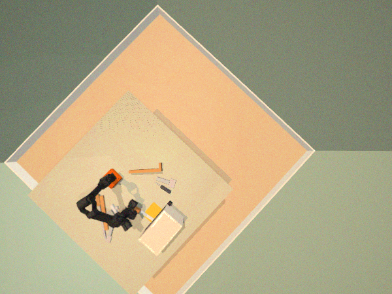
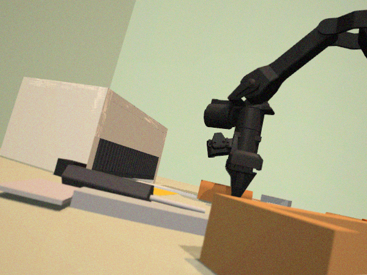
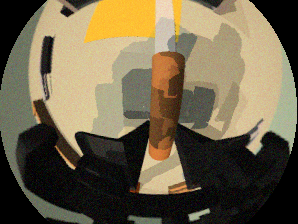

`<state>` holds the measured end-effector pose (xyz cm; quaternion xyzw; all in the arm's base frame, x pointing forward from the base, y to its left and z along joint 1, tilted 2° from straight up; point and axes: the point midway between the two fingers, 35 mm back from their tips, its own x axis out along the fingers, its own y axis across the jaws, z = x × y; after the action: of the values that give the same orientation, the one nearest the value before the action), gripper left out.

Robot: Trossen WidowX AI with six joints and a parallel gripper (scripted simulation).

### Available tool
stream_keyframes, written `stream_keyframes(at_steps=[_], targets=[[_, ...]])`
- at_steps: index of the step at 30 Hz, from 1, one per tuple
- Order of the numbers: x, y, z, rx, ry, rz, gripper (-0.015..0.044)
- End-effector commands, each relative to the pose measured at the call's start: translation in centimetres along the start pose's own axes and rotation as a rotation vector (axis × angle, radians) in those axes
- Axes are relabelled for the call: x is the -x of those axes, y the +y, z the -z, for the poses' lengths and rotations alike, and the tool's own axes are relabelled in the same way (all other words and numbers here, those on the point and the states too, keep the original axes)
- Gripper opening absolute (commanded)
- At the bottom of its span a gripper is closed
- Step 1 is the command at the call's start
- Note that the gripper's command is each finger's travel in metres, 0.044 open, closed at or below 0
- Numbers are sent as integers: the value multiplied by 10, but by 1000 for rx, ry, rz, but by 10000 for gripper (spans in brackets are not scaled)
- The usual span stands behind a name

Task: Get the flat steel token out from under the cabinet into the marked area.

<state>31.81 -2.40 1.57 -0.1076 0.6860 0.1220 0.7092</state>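
My gripper (image 1: 134, 209) (image 2: 239, 192) (image 3: 161, 124) is shut on the orange-brown handle (image 1: 139, 210) (image 2: 211, 189) (image 3: 165, 99) of a stick tool, low over the table. The tool's pale rod (image 1: 147, 216) (image 3: 164, 26) runs over the yellow marked area (image 1: 153, 210) (image 2: 162, 192) (image 3: 123, 23) toward the cabinet (image 1: 162, 230) (image 2: 61, 122). The cabinet's dark vent slots (image 2: 125, 160) face the marked area. I see no steel token in any view.
An orange L-shaped tool (image 1: 147, 170) (image 2: 269, 238), a grey and pink T-shaped tool (image 1: 166, 181) (image 2: 137, 211) and a short dark tool (image 1: 164, 189) (image 2: 107, 181) lie on the table. An orange stick (image 1: 102, 204) and pale pieces (image 1: 109, 233) lie under the arm. A small dark block (image 1: 170, 203) (image 2: 65, 165) sits at the cabinet's corner.
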Motion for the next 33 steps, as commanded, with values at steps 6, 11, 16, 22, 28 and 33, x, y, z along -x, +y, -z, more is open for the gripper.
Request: stream_keyframes(at_steps=[6,11,16,22,28,33], targets=[[-1,0,13,5,5,0,0],[-1,-1,19,4,5,0,0],[-1,-1,25,4,6,0,0],[-1,-1,33,4,7,0,0],[-1,-1,40,4,7,0,0],[-1,-2,47,4,8,0,0]])
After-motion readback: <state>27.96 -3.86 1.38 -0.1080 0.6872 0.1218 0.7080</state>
